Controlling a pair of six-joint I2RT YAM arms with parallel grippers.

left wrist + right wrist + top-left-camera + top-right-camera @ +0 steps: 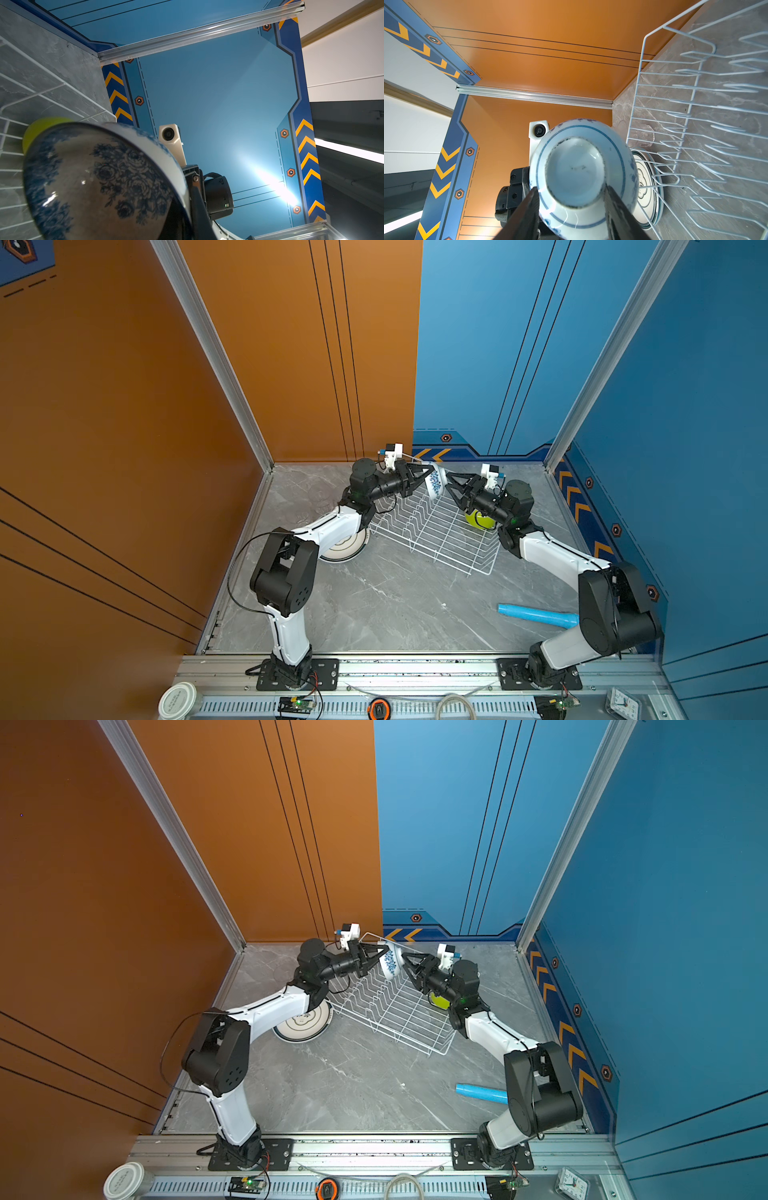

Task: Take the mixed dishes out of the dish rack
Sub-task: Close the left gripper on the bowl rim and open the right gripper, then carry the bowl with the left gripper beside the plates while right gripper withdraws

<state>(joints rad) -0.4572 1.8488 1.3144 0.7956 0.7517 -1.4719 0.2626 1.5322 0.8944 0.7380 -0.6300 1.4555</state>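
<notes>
- The small white-and-blue patterned porcelain bowl hangs on its side above the far end of the white wire dish rack, right between both pincers!
- The left pincer is clamped tight on the bowl's rim, and the bowl's mouth faces it.
- The right pincer straddles the foot ring with its jaws partly apart. They do not pinch it yet.
- The bowl's axis runs pincer to pincer, with both arms equally near.
- Writing: only an emblem on the dark-rimmed white plate, and it is unreadable.

2 tops overhead, looking down; wrists close (share bowl).
</notes>
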